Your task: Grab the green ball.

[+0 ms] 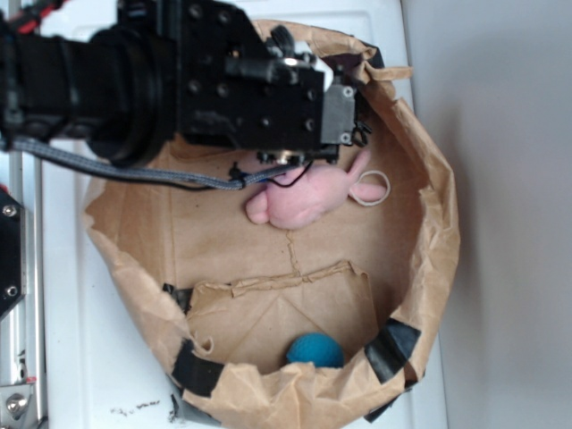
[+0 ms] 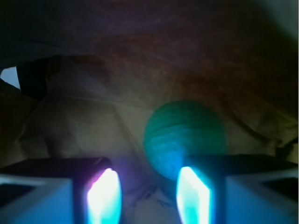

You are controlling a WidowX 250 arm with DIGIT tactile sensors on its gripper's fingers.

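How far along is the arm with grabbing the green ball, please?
Done: the gripper is inside the paper bag, facing the green ball. In hand: lining up; the ball sits just ahead of the open gripper, slightly off centre. Left: moving around it, closing and lifting; nothing is held yet.

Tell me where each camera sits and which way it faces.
Exterior: above, looking down into the paper bag with the pink plush toy and blue ball; the black arm crosses the top.
Wrist: on the arm, looking past the open tool at the green ball.
Shared: only the bag's brown paper.
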